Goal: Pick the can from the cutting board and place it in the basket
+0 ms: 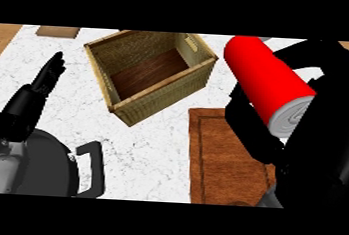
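You have no text, label, number or sign to read here. The can (266, 79) at two o'clock shows you only a plain red side and a blank silver end. The basket (171, 97) at twelve o'clock and the cutting board (223, 162) at five o'clock carry no lettering.

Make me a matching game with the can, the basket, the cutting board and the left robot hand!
Things:
1. can
2. basket
3. cutting board
4. left robot hand

Clues:
A. open, fingers straight, at the view's left
B. red, held by the right robot hand
C. brown and flat, at the lower right
D. woven walls, nothing inside

Pairs: 1-B, 2-D, 3-C, 4-A
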Controlling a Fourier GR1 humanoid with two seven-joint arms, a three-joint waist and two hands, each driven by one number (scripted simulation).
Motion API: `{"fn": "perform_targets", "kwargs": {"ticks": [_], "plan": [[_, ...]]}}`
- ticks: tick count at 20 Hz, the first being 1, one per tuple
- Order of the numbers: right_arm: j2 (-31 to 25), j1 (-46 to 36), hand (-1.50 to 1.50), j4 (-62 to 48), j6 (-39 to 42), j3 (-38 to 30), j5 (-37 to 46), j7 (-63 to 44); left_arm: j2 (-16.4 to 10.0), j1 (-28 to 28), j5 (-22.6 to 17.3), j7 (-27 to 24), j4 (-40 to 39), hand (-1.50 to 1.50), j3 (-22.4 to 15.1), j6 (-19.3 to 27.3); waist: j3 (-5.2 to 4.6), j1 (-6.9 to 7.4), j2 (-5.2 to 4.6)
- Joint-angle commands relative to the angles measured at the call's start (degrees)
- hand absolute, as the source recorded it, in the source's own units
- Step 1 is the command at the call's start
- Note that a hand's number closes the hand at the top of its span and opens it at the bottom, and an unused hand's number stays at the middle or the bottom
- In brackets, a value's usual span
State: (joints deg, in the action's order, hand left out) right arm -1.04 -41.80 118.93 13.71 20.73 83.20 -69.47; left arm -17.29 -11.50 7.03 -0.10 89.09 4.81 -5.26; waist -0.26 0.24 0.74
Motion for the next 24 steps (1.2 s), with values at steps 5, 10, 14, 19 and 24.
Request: {"fn": "perform_targets", "kwargs": {"ticks": [5, 10, 14, 19, 24], "plan": [[1.01, -24.55, 1.5, -15.04, 4.02, -8.45, -9.59, -12.84, 0.84, -3.1, 0.35, 0.53, -2.18, 0.0, -1.08, -0.4, -0.05, 2.3, -0.83], [1.02, -33.98, 1.5, -27.78, 3.08, -14.97, -14.05, -11.85, 1.39, -4.14, 1.18, 1.38, -0.75, 0.0, -2.65, -0.56, -0.03, 3.29, -0.9], [1.02, -40.39, 1.5, -38.96, -0.41, -20.41, -15.61, -10.26, 1.59, -5.2, 0.58, 2.07, -1.09, 0.0, -2.08, -0.52, -0.04, 3.95, -1.26], [1.02, -48.3, 1.5, -50.43, -3.23, -24.22, -18.55, -12.06, 1.64, -4.92, 0.61, 1.31, -1.69, 0.0, -2.55, -1.24, -0.07, 4.66, -1.21], [1.02, -50.78, 1.5, -61.94, -7.02, -28.42, -22.32, -10.71, 2.74, -5.03, 1.44, 0.22, -2.29, 0.0, -3.55, -0.66, -0.07, 4.77, -1.59]]}}
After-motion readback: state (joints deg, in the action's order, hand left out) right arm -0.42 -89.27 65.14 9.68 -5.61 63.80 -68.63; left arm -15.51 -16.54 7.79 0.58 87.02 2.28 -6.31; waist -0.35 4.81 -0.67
